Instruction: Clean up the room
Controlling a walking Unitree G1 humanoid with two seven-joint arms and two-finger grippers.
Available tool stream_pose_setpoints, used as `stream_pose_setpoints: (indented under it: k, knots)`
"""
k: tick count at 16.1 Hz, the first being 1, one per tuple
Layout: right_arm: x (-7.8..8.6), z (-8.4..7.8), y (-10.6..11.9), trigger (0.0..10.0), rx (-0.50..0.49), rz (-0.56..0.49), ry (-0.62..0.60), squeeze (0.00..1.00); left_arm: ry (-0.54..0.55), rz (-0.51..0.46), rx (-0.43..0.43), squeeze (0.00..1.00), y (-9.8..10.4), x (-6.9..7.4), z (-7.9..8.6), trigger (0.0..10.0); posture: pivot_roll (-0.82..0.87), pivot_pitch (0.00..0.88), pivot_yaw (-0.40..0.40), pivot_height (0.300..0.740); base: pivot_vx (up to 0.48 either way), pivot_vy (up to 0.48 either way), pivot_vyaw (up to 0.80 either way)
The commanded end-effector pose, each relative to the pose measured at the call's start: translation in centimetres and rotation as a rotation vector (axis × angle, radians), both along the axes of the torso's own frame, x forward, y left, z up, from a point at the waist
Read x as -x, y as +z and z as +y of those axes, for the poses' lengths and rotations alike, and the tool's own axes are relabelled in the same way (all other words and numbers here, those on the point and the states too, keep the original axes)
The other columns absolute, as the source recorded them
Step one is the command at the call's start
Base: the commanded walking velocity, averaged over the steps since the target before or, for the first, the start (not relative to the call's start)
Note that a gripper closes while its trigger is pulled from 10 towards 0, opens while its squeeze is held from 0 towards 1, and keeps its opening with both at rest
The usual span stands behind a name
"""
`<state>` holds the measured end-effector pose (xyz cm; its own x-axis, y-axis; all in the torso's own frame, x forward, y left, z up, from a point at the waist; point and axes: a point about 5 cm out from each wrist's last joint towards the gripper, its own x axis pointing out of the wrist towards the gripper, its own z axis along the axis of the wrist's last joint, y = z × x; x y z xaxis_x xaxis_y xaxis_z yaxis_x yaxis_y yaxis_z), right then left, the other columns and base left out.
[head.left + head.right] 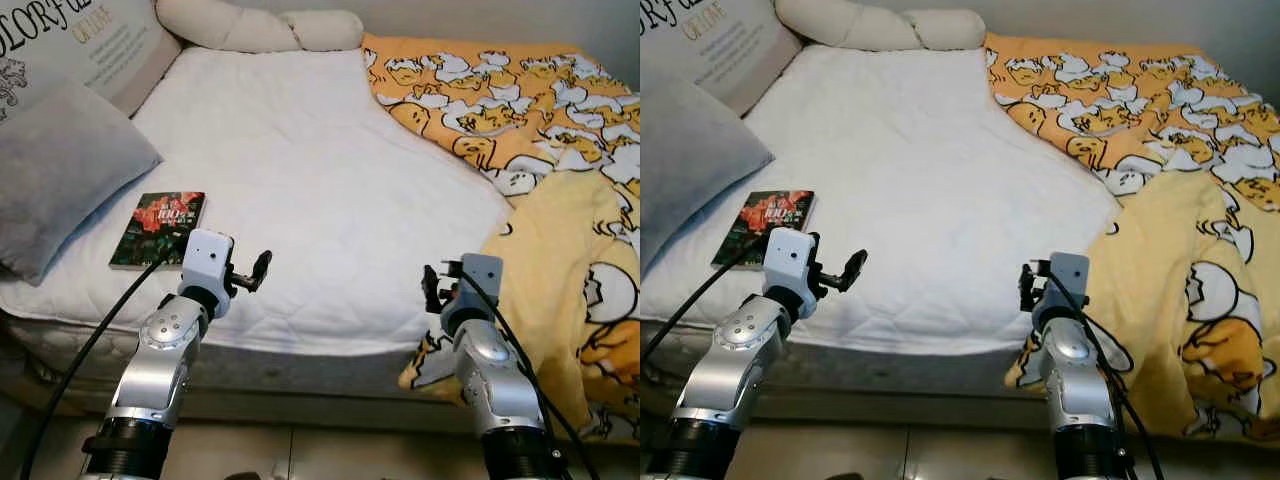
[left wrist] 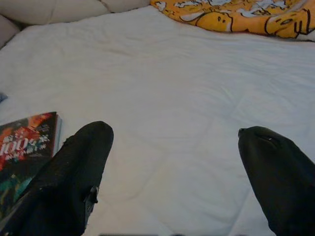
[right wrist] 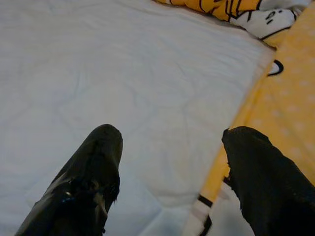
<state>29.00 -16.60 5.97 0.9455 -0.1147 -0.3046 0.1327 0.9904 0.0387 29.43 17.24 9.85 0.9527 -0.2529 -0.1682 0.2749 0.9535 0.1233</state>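
Across the bed (image 1: 300, 170) a bare white mattress cover is seen, with the yellow duck-print blanket (image 1: 560, 180) bunched to the robot's right and spilling over the near edge, likely what is to be straightened. Grey pillow (image 1: 60, 170) is propped at the left, a book (image 1: 158, 228) left lying just beside it. Left gripper (image 1: 250, 274) is held near the book, right gripper (image 1: 432, 288) at the blanket's hem; both sets of jaws are spread wide, nothing gripped.

Bare white mattress (image 1: 300, 170) lies open mid-bed. Obstacles: book (image 1: 158, 228) near the left edge, grey pillow (image 1: 55, 170) beyond it, yellow blanket (image 1: 560, 200) heaped along the right.
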Motion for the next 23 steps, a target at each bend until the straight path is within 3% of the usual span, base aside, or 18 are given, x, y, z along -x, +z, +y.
stream_pose_setpoints:
  k: [1,7,20,23]
  knots:
    - [-0.14,-0.14,0.26,10.0,-0.004,-0.002,-0.006,0.00,0.004,0.002,0.002,0.00,0.06,-0.09,0.14,10.0,0.04,0.000,-0.014,0.740,0.000,0.000,-0.80]
    - [-0.32,-0.23,0.41,10.0,0.012,-0.007,0.000,0.00,-0.008,0.004,0.002,0.00,0.03,-0.11,-0.02,10.0,0.04,0.000,-0.019,0.740,0.171,0.000,-0.75]
    - [-0.45,-0.34,0.67,10.0,0.014,-0.019,0.003,0.00,-0.015,0.006,0.012,0.00,0.00,-0.08,-0.07,10.0,0.04,0.000,-0.022,0.740,0.313,0.000,-0.13]
    - [-1.12,-0.29,0.29,10.0,0.048,0.038,0.111,0.00,-0.015,0.011,-0.021,0.00,-0.12,-0.11,-0.18,10.0,0.05,0.000,-0.023,0.740,0.000,0.000,0.00]
